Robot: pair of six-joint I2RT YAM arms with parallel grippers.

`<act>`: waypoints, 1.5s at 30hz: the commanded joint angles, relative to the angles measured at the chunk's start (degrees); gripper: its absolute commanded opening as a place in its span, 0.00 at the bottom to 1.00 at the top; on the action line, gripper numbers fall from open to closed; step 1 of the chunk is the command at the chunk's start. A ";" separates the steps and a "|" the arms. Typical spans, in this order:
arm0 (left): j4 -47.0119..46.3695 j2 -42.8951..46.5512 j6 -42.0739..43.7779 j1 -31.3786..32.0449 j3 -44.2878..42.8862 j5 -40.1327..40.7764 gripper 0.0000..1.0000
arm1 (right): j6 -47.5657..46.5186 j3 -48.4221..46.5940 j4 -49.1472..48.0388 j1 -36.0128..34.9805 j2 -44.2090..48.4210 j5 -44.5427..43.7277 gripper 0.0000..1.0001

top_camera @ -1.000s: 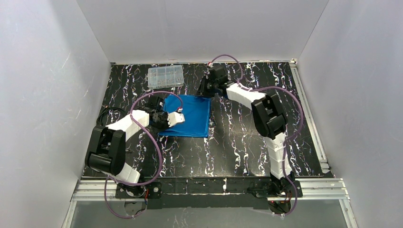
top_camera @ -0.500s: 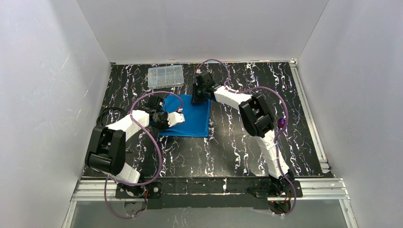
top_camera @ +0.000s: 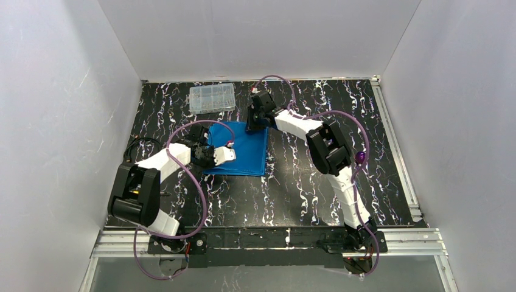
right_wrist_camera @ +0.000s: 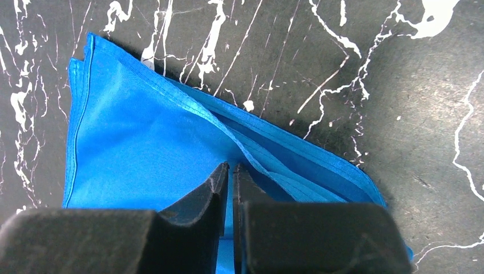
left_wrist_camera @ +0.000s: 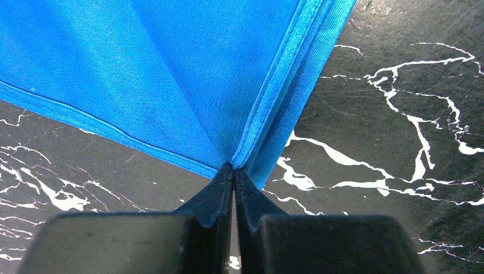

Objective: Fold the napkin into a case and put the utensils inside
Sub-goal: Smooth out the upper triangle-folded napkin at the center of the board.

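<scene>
The napkin (top_camera: 243,149), folded to a blue rectangle, lies just toward 10 o'clock from the middle of the counter (top_camera: 304,182). The left hand (left_wrist_camera: 233,171) is pinched tight on layered hems at its 9 o'clock side. The right hand (right_wrist_camera: 230,168), nearly closed, nips a raised layer at its 12 o'clock edge. Likely trouble: the slick cloth slipping free, or the right hand catching extra layers and dragging the whole stack.

The right gripper (right_wrist_camera: 228,170) has its black jaws almost together, the tips pinching a raised hem of the top layer of the folded bright blue napkin (right_wrist_camera: 142,148), which lies in stacked layers on the black, white-veined table (right_wrist_camera: 399,85).
</scene>
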State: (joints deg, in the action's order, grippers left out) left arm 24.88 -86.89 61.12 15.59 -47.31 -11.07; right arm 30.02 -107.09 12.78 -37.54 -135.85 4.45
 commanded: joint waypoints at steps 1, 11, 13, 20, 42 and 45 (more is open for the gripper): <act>0.45 0.95 0.47 0.08 0.64 0.57 0.00 | 0.69 -0.02 -1.40 0.08 4.02 1.87 0.17; -0.98 -2.47 1.03 0.07 0.81 2.09 0.00 | 5.72 1.22 -9.21 7.71 6.62 26.02 0.33; -1.41 -2.37 1.23 0.07 1.26 2.21 0.00 | 3.63 2.31 -8.32 9.10 8.13 27.88 0.33; -1.26 -2.50 1.31 0.09 0.99 2.39 0.00 | 2.71 12.88 -13.37 11.37 12.64 32.42 0.23; -3.27 -0.78 6.15 0.30 4.21 5.15 0.00 | 3.83 19.94 -17.87 14.93 5.74 29.49 0.12; -3.71 -0.65 6.78 0.37 4.80 5.51 0.00 | 3.57 20.57 -17.87 15.10 5.85 28.71 0.11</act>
State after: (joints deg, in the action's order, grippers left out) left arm 19.03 -87.24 66.37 15.97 -45.08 -6.74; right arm 35.33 -87.46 -5.65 -22.83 -129.36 34.87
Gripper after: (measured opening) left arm 0.010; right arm 0.118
